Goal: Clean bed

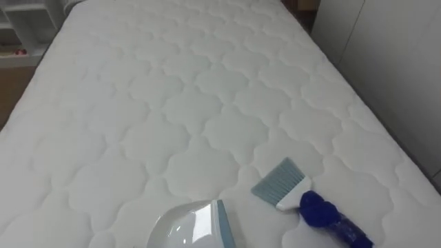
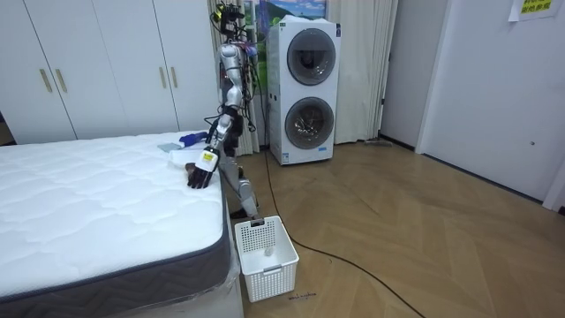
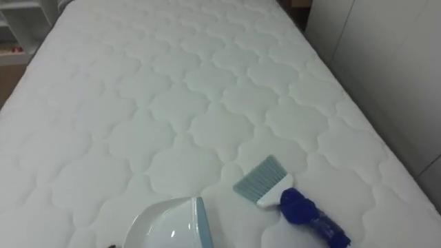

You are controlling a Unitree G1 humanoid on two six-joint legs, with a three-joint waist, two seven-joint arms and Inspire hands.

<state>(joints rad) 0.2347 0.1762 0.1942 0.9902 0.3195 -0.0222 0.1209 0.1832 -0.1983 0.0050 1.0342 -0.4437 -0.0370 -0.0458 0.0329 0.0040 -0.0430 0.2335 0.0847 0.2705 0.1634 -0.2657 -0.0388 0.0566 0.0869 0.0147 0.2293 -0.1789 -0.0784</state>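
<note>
- The robot stands at the end of the bed, with its body upright, in front of the washers.
- In the room view the left hand hangs low at the corner of the bed, just over the edge of the mattress.
- How far this hand is open I cannot tell, and also not whether it has hold of something.
- The brush lies flat on the mattress, apart from the hand, on its far side toward the wardrobe. Its blue handle points to the robot and its bristles point away.
- The dustpan lies near the brush, on the robot's left of it, not touching it.
- A white basket stands on the floor below the hand, by the bed corner.
</note>
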